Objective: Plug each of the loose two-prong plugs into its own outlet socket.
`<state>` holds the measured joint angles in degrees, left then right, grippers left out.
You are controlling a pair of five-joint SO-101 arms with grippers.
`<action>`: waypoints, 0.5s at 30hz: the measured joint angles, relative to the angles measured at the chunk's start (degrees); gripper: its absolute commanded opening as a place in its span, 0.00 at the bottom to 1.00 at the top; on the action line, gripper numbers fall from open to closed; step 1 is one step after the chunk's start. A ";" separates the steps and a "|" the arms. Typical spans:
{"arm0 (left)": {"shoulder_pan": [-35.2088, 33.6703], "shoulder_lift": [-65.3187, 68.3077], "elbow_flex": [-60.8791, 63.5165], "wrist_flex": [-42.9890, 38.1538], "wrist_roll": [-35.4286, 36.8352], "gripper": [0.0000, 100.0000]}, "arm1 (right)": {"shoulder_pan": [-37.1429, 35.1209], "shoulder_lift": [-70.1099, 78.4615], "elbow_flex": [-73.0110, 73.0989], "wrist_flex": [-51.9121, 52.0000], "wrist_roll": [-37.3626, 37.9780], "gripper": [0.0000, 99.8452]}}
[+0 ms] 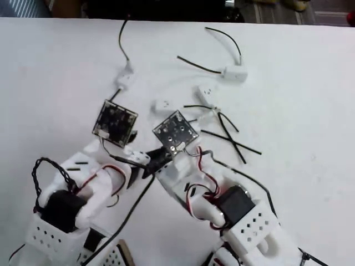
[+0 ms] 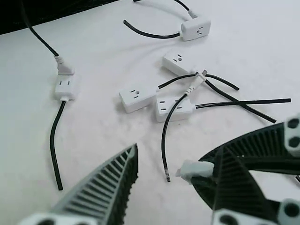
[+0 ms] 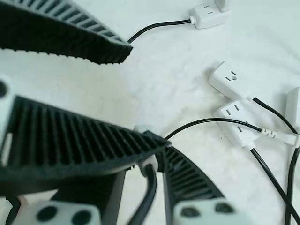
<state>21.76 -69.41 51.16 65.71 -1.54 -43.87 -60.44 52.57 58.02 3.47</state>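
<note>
Right gripper [image 3: 158, 151]: fingers clenched on a white plug [image 3: 148, 162] w/ a black cord, near the ctr of the counter [image 1: 299, 138]. Left gripper [image 2: 164, 161]: fingers spread, gripping nothing. In the high view, taken from the counter's ctr, a socket cluster [image 2: 136, 98] of 3 lies btwn 12 and 1 o'clock (thin black cords cross there). A far socket [image 1: 236, 73] sits farther out at 1 o'clock. At 11 o'clock a plugged socket [image 1: 125, 81] carries a seated plug [image 1: 128, 69].
</note>
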 measured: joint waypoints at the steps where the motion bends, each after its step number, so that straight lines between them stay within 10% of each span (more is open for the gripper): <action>1: 0.26 -0.09 0.00 0.09 -0.70 0.27 | 0.00 0.00 0.00 0.00 0.00 0.02; 15: -13.27 -1.85 0.09 0.18 -2.37 0.29 | 12.75 -0.09 5.19 -5.19 0.00 0.02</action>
<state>8.48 -71.25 51.25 65.89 -3.91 -31.12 -60.53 57.76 52.84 3.47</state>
